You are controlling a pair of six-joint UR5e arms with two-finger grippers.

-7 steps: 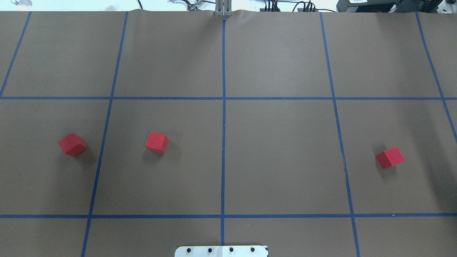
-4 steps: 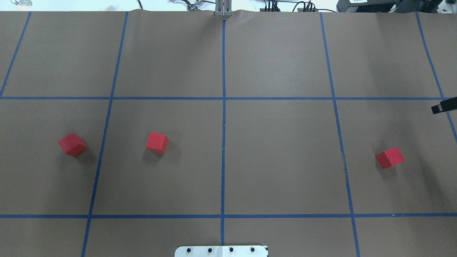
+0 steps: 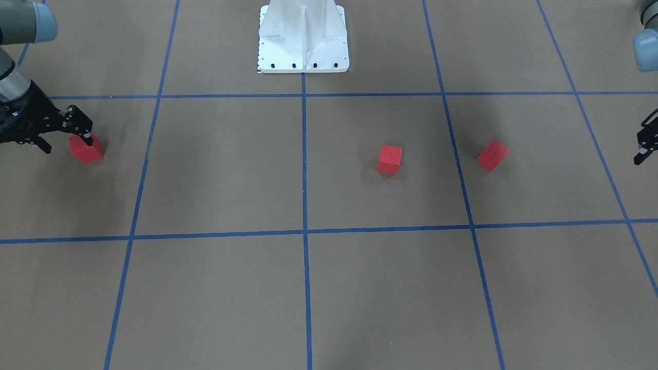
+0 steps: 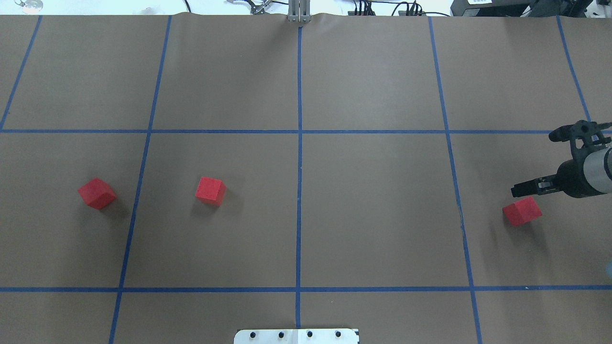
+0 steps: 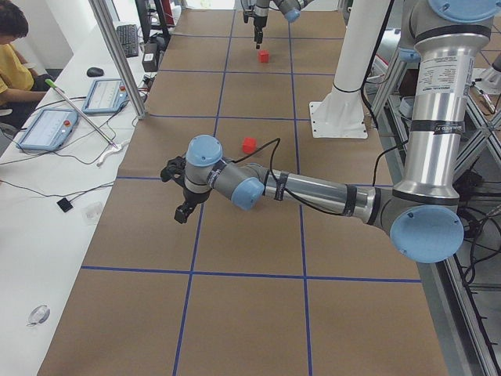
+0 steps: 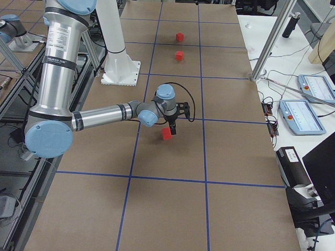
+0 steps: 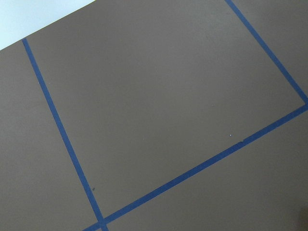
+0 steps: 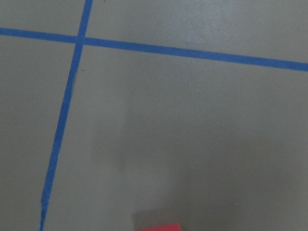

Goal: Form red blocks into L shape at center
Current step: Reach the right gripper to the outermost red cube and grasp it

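Three red blocks lie apart on the brown paper: a left one [image 4: 97, 193], a middle-left one [image 4: 210, 190] and a right one [image 4: 522, 211]. In the front view they are at the right [image 3: 493, 155], centre right [image 3: 389, 159] and left [image 3: 86, 149]. My right gripper [image 4: 533, 165] is open and hovers just above and beside the right block [image 6: 166, 134], not touching it. That block's top edge shows at the bottom of the right wrist view [image 8: 159, 227]. My left gripper [image 3: 641, 146] is open and empty, over the table's left end, outward of the left block.
The white robot base plate [image 3: 303, 36] sits at the near middle edge [image 4: 296, 336]. Blue tape lines [image 4: 299, 143] divide the paper into squares. An operator [image 5: 12, 47] and tablets [image 5: 48, 127] are at a desk beyond the table's far edge.
My right gripper has come in from the right edge, moving leftward and down to just beside the right block. The three blocks have not moved.
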